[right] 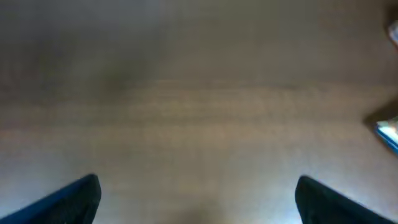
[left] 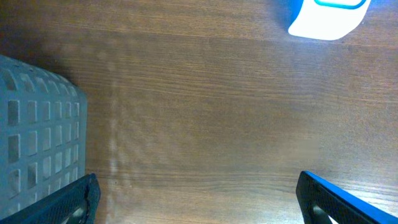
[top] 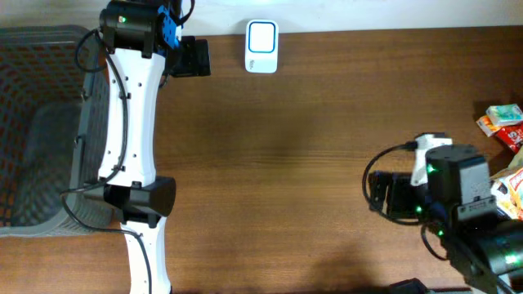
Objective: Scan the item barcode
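Left gripper (top: 204,57): jaws wide apart, empty, at 11 o'clock over the table (top: 286,163).
Right gripper (top: 372,194): jaws wide apart, holding nothing, at 4 o'clock above bare wood.
Scanner (top: 262,46): white and blue, at 12 o'clock by the far edge.
Packets (top: 500,119): colourful, at 3 o'clock on the table's edge.
Basket (top: 33,131): grey mesh, at 9 o'clock.

The left arm (top: 133,106), just beside the grey mesh basket (top: 37,122), has long white links between black housings, a blue bracket, a green light and thin black cables. The right arm (top: 458,184), well apart from the basket, is black and boxy with green lights, a white cap and a looping cable.
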Robot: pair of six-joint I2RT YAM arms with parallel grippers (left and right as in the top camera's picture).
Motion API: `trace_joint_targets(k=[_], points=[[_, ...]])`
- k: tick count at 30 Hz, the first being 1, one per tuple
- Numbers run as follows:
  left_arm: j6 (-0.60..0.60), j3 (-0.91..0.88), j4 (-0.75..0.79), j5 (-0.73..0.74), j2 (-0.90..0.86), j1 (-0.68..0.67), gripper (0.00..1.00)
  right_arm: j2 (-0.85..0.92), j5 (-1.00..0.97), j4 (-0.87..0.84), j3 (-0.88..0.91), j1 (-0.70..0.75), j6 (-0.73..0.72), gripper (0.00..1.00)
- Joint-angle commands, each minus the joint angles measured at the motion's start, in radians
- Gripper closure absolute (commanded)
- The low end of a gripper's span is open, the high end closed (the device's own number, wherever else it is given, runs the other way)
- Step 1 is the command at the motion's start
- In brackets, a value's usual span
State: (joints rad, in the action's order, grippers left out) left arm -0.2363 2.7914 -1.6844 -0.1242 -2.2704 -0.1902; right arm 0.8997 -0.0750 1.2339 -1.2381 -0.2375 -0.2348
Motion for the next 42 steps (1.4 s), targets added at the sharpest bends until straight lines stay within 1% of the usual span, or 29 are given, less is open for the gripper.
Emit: trace_joint_targets(k=[1, 3, 5, 7, 10, 12, 14, 16, 18, 20, 22, 24, 31, 33, 35, 36, 42], points=[[-0.010, 0.003, -0.001, -0.003, 0.004, 0.003, 0.01, -0.149, 0.168, -0.303, 0.253, 0.013, 0.235, 0.01], [-0.010, 0.003, -0.001, -0.004, 0.004, 0.003, 0.01, -0.274, 0.257, -0.600, 0.478, 0.038, 0.291, 0.01], [-0.010, 0.003, -0.001, -0.003, 0.004, 0.003, 0.01, -0.400, 0.290, -0.882, 0.691, 0.047, 0.291, 0.01], [-0.010, 0.003, -0.001, -0.003, 0.004, 0.003, 0.01, -0.526, 0.292, -1.110, 0.877, 0.050, 0.291, 0.01], [-0.010, 0.003, 0.000, -0.003, 0.004, 0.003, 0.01, -0.691, 0.275, -1.350, 1.111, 0.050, 0.290, 0.01], [-0.010, 0.003, -0.001, -0.003, 0.004, 0.003, 0.01, -0.780, 0.247, -1.437, 1.224, 0.050, 0.286, 0.01], [-0.010, 0.003, 0.000, -0.003, 0.004, 0.003, 0.01, -0.849, 0.224, -1.388, 1.233, 0.064, 0.283, 0.01], [-0.010, 0.003, -0.001, -0.003, 0.004, 0.003, 0.01, -0.897, 0.221, -1.360, 1.233, 0.116, 0.283, 0.01], [-0.010, 0.003, -0.001, -0.003, 0.004, 0.003, 0.01, -0.896, 0.220, -1.341, 1.233, 0.161, 0.280, 0.01], [-0.010, 0.003, -0.001, -0.003, 0.004, 0.003, 0.01, -0.896, 0.220, -1.267, 1.233, 0.217, 0.257, 0.01], [-0.010, 0.003, -0.001, -0.003, 0.004, 0.003, 0.01, -0.896, 0.165, -1.162, 1.233, 0.244, 0.196, 0.01], [-0.010, 0.003, 0.000, -0.003, 0.004, 0.003, 0.01, -0.896, 0.103, -1.154, 1.233, 0.251, 0.174, 0.01], [-0.010, 0.003, -0.001, -0.003, 0.004, 0.003, 0.01, -0.896, 0.088, -1.150, 1.233, 0.282, 0.167, 0.01], [-0.010, 0.003, -0.001, -0.003, 0.004, 0.003, 0.01, -0.896, 0.094, -1.151, 1.233, 0.282, 0.196, 0.01], [-0.010, 0.003, -0.001, -0.003, 0.004, 0.003, 0.01, -0.896, 0.100, -1.151, 1.233, 0.282, 0.266, 0.01], [-0.010, 0.003, -0.001, -0.003, 0.004, 0.003, 0.01, -0.896, 0.100, -1.151, 1.233, 0.282, 0.277, 0.01], [-0.010, 0.003, 0.000, -0.003, 0.004, 0.003, 0.01, -0.896, 0.111, -1.155, 1.233, 0.282, 0.276, 0.01]])
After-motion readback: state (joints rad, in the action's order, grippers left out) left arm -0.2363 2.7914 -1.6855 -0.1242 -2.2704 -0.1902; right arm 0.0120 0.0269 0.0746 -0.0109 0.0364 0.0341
